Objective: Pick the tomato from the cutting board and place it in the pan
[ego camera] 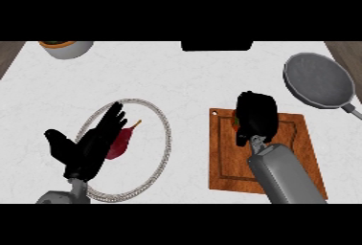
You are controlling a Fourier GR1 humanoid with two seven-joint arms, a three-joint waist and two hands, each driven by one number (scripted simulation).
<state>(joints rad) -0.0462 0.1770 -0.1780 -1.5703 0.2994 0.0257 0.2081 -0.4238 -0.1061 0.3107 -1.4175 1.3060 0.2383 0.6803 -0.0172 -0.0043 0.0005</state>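
A wooden cutting board [228, 165] lies at the lower right of the white counter. My right hand [256, 116] hovers over its upper part with fingers curled downward round the tomato [235, 123], of which only a red sliver shows at the hand's left edge. The grey pan [318, 79] sits at the upper right, its handle pointing to the lower right. My left hand [92, 143] rests open at the left, fingers straight, above a plate.
A white plate [164, 143] with a beaded rim holds a dark red pear under my left hand. A white bowl [67, 48] stands at the top left. A dark object [216, 46] sits at the counter's far edge.
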